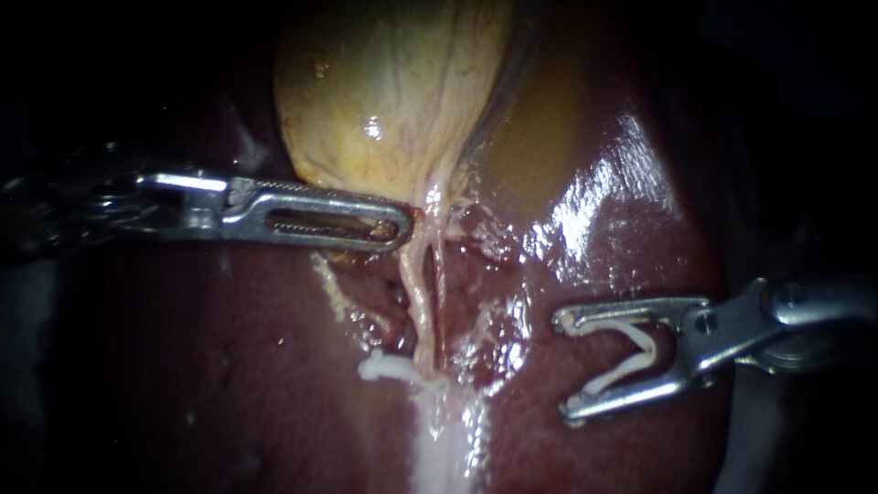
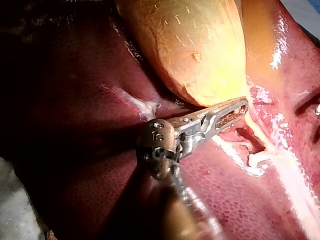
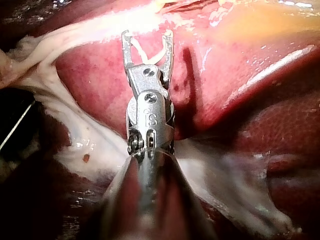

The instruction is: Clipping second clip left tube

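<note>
White clip [image 1: 649, 343] in right tool [image 1: 565, 366]

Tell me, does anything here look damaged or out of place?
Nothing stands out. One white clip sits across the tube; the right instrument holds a second clip in its jaws, apart from the tube; the left instrument grips tissue below the gallbladder.

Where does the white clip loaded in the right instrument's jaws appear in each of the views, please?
Endoscope view: the white clip sits between the right instrument's jaws, over the liver, at the right.
Left wrist view: cannot be made out.
Right wrist view: the white clip sits between its own instrument's jaws.
Shared landmark: the glossy liver.
</note>
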Controlling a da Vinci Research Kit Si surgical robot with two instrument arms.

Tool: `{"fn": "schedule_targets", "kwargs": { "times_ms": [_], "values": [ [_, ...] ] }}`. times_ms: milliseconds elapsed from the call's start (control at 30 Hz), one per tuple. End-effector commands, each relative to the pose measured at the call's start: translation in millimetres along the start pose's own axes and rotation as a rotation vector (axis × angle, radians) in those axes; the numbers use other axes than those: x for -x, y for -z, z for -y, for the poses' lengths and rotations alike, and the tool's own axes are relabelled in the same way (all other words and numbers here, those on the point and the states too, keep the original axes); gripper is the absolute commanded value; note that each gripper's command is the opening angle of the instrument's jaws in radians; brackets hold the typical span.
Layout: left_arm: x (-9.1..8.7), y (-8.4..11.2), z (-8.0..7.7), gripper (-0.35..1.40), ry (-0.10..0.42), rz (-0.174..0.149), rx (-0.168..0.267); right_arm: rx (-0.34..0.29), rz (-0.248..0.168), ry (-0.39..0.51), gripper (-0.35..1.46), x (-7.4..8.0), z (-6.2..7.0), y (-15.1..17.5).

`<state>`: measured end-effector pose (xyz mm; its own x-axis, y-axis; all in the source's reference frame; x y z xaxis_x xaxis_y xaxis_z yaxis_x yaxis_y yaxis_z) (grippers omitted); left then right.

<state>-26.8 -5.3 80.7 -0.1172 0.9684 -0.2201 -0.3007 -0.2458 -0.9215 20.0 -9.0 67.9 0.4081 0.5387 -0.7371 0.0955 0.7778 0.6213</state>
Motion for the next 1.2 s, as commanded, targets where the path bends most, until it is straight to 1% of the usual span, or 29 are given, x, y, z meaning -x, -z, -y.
{"fn": "schedule_targets", "kwargs": {
  "times_ms": [33, 133, 233, 333, 467, 600, 700, 933, 1200],
  "values": [
    [0.0, 0.0, 0.0, -0.35, 0.0, 0.001, 0.0, 0.0, 0.0, 0.0, 0.5, 0.0, 0.0, 0.0],
    [-0.1, 0.3, -0.1, -0.35, 0.0, 0.002, 0.002, 0.0, 0.0, 0.0, 0.5, 0.0, 0.0, 0.0],
    [-0.5, 1.1, -0.3, -0.35, 0.003, 0.008, 0.009, 0.0, 0.0, 0.0, 0.5, 0.0, -0.1, 0.0],
    [-1.2, 2.6, -0.7, -0.35, 0.007, 0.003, 0.005, 0.001, 0.0, 0.0, 0.5, 0.0, -0.1, 0.0],
    [-2.4, 4.7, -1.6, -0.35, 0.017, -0.009, -0.006, 0.001, 0.0, 0.0, 0.5, 0.0, -0.1, -0.1],
    [-3.2, 6.0, -2.4, -0.35, 0.03, -0.011, -0.011, 0.001, 0.0, 0.0, 0.5, 0.0, -0.1, -0.1],
    [-3.5, 6.5, -2.6, -0.35, 0.026, -0.014, -0.01, 0.001, 0.0, 0.0, 0.5, 0.0, -0.1, -0.1],
    [-3.3, 6.9, -2.7, -0.35, 0.026, -0.013, -0.009, 0.002, 0.0, -0.001, 0.5, -0.1, -0.1, -0.3],
    [-3.3, 6.9, -2.7, -0.35, 0.026, -0.013, -0.009, 0.013, -0.002, -0.005, 0.5, -0.9, -0.6, -2.3]
  ]
}}
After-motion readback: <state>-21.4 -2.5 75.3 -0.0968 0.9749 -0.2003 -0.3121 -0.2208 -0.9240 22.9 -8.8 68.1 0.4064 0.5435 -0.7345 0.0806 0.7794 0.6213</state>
